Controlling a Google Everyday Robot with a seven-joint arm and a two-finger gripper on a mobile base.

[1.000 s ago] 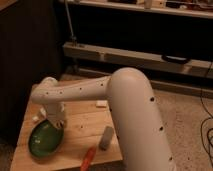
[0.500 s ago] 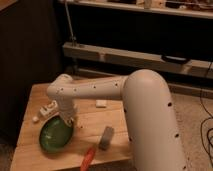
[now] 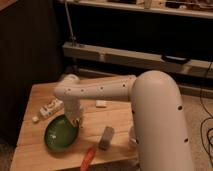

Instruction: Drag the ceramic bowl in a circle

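Note:
The ceramic bowl (image 3: pixel 61 134) is a shallow glossy green bowl. It sits on the wooden table (image 3: pixel 115 117) near the front left. My white arm reaches from the right across the table. My gripper (image 3: pixel 74 121) points down at the bowl's right rim and touches it. The arm's wrist hides most of the gripper.
A white bottle-like object (image 3: pixel 49 109) lies left of the bowl's far side. A small white piece (image 3: pixel 101 104) lies mid-table. A grey block (image 3: pixel 106 137) and an orange-red tool (image 3: pixel 88 157) lie near the front edge. A dark shelf unit (image 3: pixel 130 55) stands behind.
The bowl has slid to the right and slightly away from the front left corner. The gripper moved with it, and the arm swung back to the right.

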